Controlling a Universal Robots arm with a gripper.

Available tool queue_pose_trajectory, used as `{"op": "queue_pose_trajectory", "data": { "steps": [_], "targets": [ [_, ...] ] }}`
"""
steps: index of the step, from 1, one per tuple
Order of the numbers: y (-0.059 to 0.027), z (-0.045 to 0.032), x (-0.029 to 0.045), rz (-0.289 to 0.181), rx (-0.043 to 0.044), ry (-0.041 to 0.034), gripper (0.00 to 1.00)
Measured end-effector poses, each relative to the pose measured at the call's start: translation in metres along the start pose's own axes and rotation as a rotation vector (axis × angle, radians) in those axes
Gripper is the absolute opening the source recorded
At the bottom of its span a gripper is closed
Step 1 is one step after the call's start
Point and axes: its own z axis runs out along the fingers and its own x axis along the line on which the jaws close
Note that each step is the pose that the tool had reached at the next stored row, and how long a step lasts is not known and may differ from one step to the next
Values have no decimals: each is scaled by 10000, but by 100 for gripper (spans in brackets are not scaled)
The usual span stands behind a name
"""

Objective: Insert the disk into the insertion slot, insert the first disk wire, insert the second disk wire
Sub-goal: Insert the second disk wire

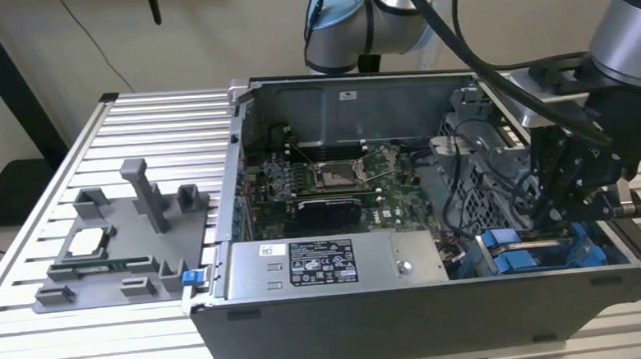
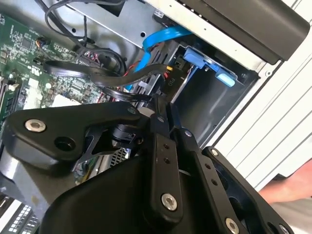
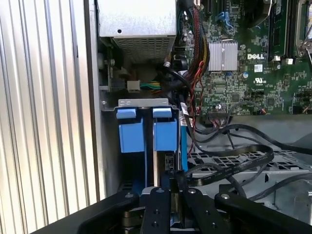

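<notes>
The disk sits in its slot in the drive bay, with the blue carrier (image 3: 165, 134) (image 1: 522, 258) facing out beside a second blue carrier (image 3: 130, 132). A silvery edge of its metal body shows between the blue parts. My gripper (image 3: 174, 191) (image 2: 161, 108) (image 1: 569, 216) hangs low in the case corner, just off the carrier's end. The fingers (image 3: 159, 201) are close together on the end of a black wire (image 2: 105, 78) that loops back toward the motherboard. A small black connector (image 3: 169, 162) lies just beyond the fingertips. A blue flat wire (image 2: 161, 38) runs above the bay.
The grey power supply box (image 1: 325, 263) lies along the case's front wall, and the motherboard (image 1: 332, 179) is behind it. Loose black cables (image 3: 234, 158) crowd the drive cage. A grey fixture (image 1: 115, 239) with parts stands on the slatted table. Part of a person (image 2: 288, 187) shows outside the case.
</notes>
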Motion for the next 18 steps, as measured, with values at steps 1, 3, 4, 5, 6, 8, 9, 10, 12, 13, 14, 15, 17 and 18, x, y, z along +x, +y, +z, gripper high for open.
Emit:
{"op": "queue_pose_trajectory", "data": {
  "steps": [1,3,4,5,6,8,9,10,12,13,14,15,17,18],
  "targets": [
    [0,6,0,-10,0,-4,0],
    [0,20,0,-19,-2,-15,0],
    [0,25,-1,-25,-2,-20,0],
    [1,31,-1,-33,-2,-28,0],
    [1,37,-2,-41,-3,-37,0],
    [2,45,-6,-54,-4,-53,0],
    [2,49,-8,-61,-5,-60,0],
    [2,51,-11,-74,-5,-67,0],
    [-2,54,-13,-108,-7,-77,0],
    [-8,55,-14,-128,-7,-80,0],
    [-13,57,-15,-140,-8,-83,0],
    [-18,59,-15,-147,-8,-84,0],
    [-20,65,-14,-153,-8,-84,0],
    [-20,71,-15,-155,-8,-86,0]
  ]
}}
